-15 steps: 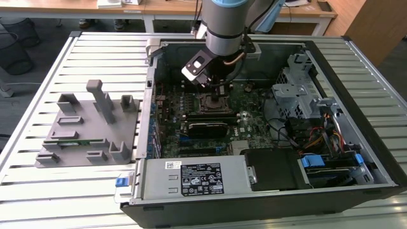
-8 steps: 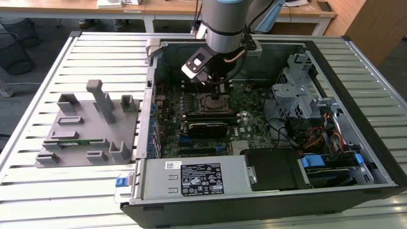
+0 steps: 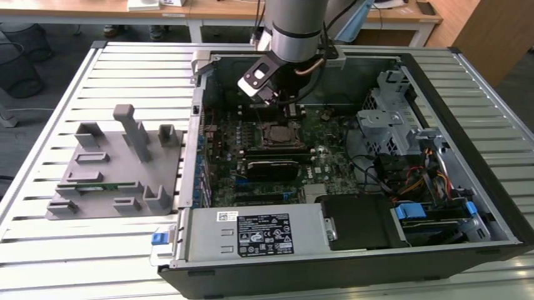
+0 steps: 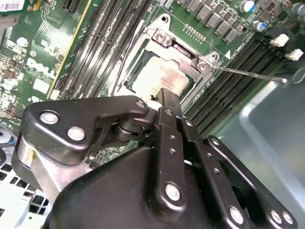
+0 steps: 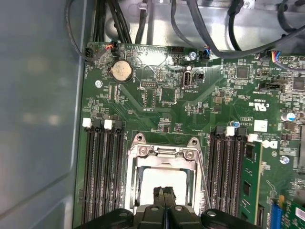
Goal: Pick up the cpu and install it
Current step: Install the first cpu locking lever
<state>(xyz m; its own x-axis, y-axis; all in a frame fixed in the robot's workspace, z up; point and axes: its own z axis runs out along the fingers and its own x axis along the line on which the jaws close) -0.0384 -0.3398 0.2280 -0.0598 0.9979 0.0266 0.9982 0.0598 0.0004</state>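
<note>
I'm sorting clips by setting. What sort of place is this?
Probably a robotics lab or workshop: an open PC case on a slatted metal table, a grey fixture beside it, desks behind.

In both wrist views the end effector point(image 5: 164, 194) point(image 4: 167, 98) covers part of the cpu point(image 5: 162, 177) point(image 4: 152, 76), and whether its tips touch the metal top cannot be told. In the exterior view the arm point(image 3: 296, 25) is cut off by the top edge, and what lies in the socket point(image 3: 272, 134) is too small to tell. The computer case point(image 3: 334, 262) ends just inside the bottom edge on its near side. The table point(image 3: 142, 75) is cropped on the exterior view's left and right. A thin green strip point(image 3: 100, 185) sits mostly hidden inside the grey holder point(image 3: 117, 169).
</note>
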